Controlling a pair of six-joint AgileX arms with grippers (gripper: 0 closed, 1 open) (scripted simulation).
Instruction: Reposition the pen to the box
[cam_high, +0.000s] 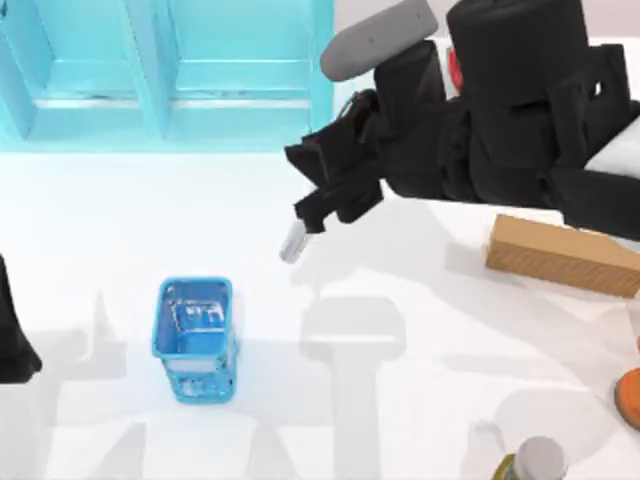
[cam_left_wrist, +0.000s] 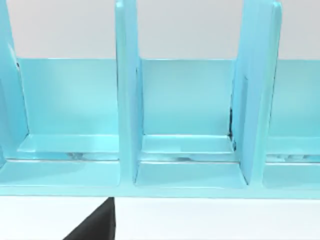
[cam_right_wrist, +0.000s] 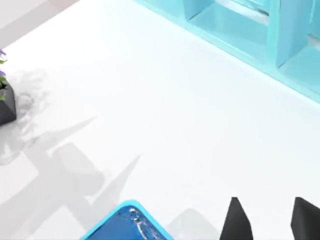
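The pen (cam_high: 293, 241) is held up off the desk by the right gripper (cam_high: 318, 217): its pale barrel end sticks out below the black jaws, slanting down toward the desk's left, and the rest of it is hidden inside the grip. So the jaws are closed around the pen's upper part, as far as can be judged from the top view. In the right wrist view two dark fingertips (cam_right_wrist: 236, 220) are seen with a gap between them, but the pen itself can't be made out there.

Moving outward, the right arm is stretched in from the right side across the back half of the desk (cam_high: 420, 330), with the gripper well apart from the box (cam_high: 560, 255). The box lies flat near the right edge, partly tucked under the arm. The blue basket (cam_high: 195, 338) sits nearer the front left, and the light-blue shelf unit (cam_high: 170, 70) runs along the back.

Step-wise, the pickup looks done and the carry is what's in hand. Next, the pen probably needs to be swung rightward over the box, lowered until it's close to the top face, and only then let go. Since it's slim and round, rolling off could be a risk if it's dropped from high up.

The left gripper is parked at the left edge, facing the shelf unit.
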